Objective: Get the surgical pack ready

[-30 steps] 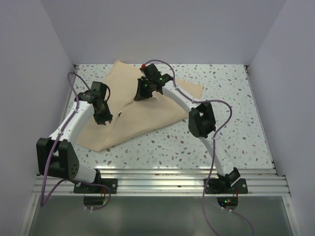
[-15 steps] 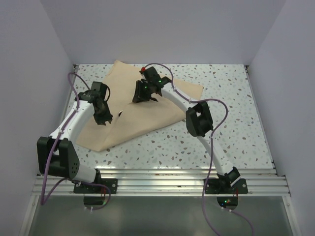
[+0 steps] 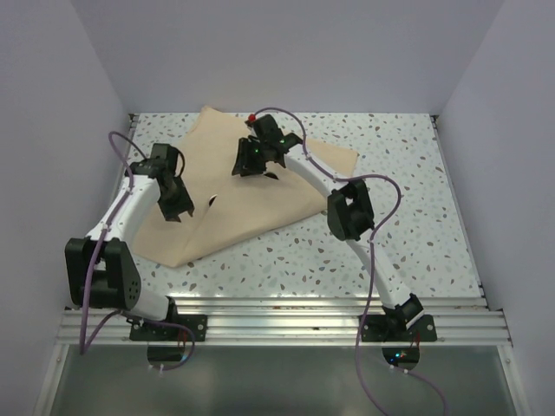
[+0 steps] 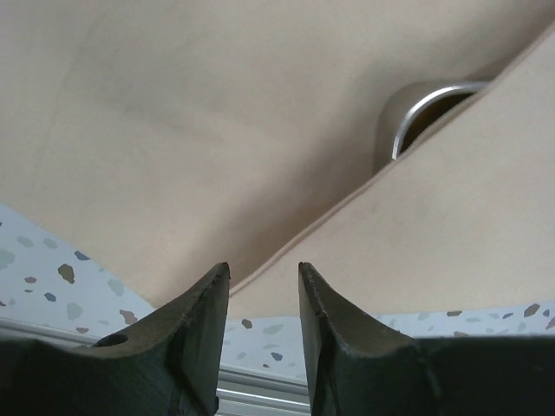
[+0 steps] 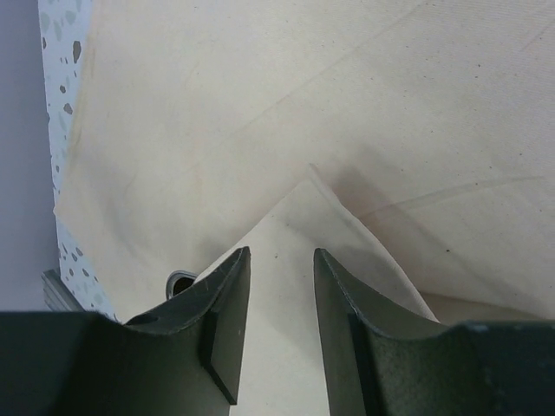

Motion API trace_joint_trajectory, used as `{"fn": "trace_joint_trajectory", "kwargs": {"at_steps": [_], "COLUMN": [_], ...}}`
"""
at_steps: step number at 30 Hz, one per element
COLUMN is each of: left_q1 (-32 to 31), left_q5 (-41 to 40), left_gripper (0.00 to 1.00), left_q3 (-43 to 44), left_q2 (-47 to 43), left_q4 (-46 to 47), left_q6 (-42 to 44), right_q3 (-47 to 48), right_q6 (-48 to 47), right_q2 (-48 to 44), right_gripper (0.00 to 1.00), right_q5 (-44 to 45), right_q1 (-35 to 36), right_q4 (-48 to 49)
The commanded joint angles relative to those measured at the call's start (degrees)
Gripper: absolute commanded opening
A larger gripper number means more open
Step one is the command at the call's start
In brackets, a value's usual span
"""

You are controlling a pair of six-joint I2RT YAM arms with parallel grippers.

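Observation:
The tan wrap sheet (image 3: 260, 212) lies spread on the speckled table, with one flap folded over its middle. The steel tray is almost wholly under that flap. Only a shiny rim corner (image 4: 427, 102) peeks out in the left wrist view, and a small bit (image 5: 179, 282) shows in the right wrist view. My left gripper (image 3: 173, 208) is open and empty, low over the sheet's left part (image 4: 173, 130), just short of the flap's hemmed edge. My right gripper (image 3: 247, 165) is open and empty above the pointed tip of the folded flap (image 5: 334, 212).
A small red part of my right arm sits at the end of its cable by the gripper. White walls close in the left, back and right. An aluminium rail (image 3: 286, 321) runs along the near edge. Bare speckled table (image 3: 408, 191) lies to the right.
My left arm has swung a little to the left, drawing the gripper back from the flap. My right gripper has shifted slightly left over the flap tip. The sheet lies as before.

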Motion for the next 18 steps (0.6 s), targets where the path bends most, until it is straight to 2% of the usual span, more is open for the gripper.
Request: {"fn": "trace_joint_trajectory", "kwargs": {"at_steps": [1, 4, 6, 9, 13, 14, 18], "left_q1": [4.7, 8.7, 10.5, 10.9, 10.9, 10.9, 9.9], "left_q5": [0.8, -0.5, -1.0, 1.2, 7.8, 10.7, 16.9], "left_gripper": [0.42, 0.53, 0.53, 0.45, 0.03, 0.0, 0.0], "left_q3": [-1.7, -4.3, -4.9, -6.0, -8.0, -8.4, -11.2], "left_q2": [-1.2, -2.7, -3.5, -5.7, -11.6, -12.6, -15.2], "left_q4": [-0.5, -0.4, -0.7, -0.8, 0.5, 0.8, 1.2], "left_q6": [-1.8, -1.1, -0.5, 0.4, 0.8, 0.5, -2.2], "right_q3": [1.0, 2.1, 3.1, 2.8, -0.4, -2.4, -8.3], "right_q6": [-1.6, -2.0, -2.2, -2.0, -0.9, -0.6, -1.4], "right_q2": [0.0, -0.2, -0.9, -3.8, -8.7, -9.7, -16.1], "right_gripper": [0.39, 0.39, 0.39, 0.39, 0.38, 0.35, 0.28], "right_q5": [-1.6, -1.6, -1.4, -1.4, -2.7, -2.4, 3.2], "right_q1": [-0.5, -0.4, -0.4, -0.3, 0.2, 0.5, 0.3], "right_q4": [1.5, 1.1, 0.9, 0.8, 0.1, -0.3, -4.6]}}
